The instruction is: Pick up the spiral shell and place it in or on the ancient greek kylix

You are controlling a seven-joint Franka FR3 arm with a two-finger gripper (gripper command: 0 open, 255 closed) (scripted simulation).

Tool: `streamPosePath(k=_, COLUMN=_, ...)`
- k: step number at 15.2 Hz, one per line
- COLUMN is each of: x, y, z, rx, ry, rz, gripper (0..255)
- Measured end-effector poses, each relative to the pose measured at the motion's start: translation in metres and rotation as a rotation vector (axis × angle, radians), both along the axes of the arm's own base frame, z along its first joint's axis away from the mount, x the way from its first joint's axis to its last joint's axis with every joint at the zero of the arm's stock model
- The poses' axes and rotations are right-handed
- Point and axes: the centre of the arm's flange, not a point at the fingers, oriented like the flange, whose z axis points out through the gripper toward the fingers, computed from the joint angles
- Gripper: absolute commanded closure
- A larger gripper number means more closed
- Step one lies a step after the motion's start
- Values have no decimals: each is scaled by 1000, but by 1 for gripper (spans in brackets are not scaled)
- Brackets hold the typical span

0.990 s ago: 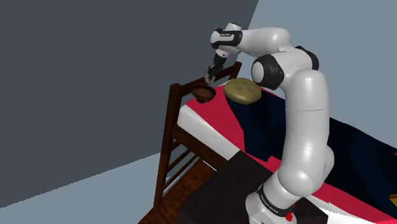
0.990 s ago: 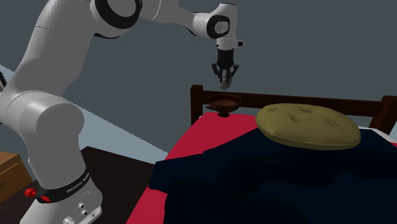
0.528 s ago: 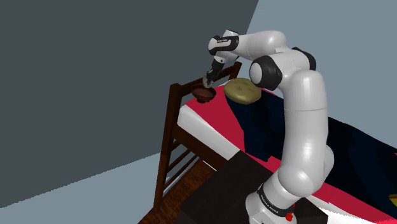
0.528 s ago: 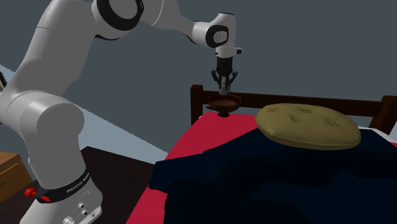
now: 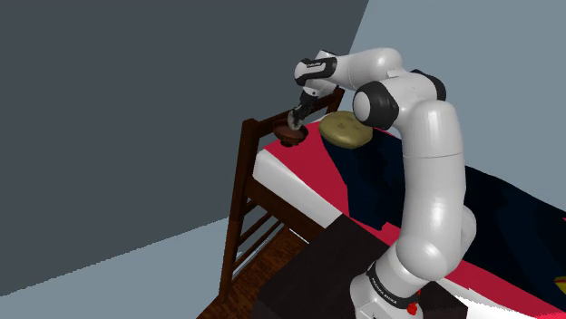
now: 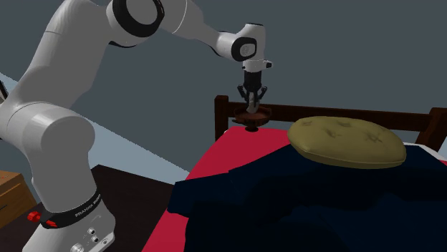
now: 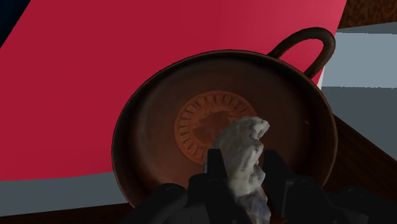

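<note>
The arm (image 5: 435, 181) is built of glossy white, rounded links, with dark grey to black rings and round caps at the joints (image 5: 374, 107). A black collar (image 5: 388, 288) with small white lettering circles its foot. In the shoulder view a red button (image 5: 413, 308) sits at about 4 o'clock from that lettering. In the second exterior view a grey base section (image 6: 89, 235) under the collar carries small round sockets. The wrist bears a black band (image 5: 314, 64) with white markings. The two fingers (image 7: 215, 173) are plain black and blocky.
</note>
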Motion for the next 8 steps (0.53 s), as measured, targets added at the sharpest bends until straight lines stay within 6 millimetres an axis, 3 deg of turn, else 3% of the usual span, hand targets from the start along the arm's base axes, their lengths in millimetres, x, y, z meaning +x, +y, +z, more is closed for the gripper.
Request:
streamPosePath(k=3, x=0, y=0, z=0, rx=0, ry=0, rz=0, gripper=255)
streamPosePath(k=4, x=0, y=0, z=0, rx=0, ry=0, rz=0, gripper=0)
streamPosePath(k=8, x=0, y=0, z=0, rx=0, ry=-1, rz=0, gripper=0)
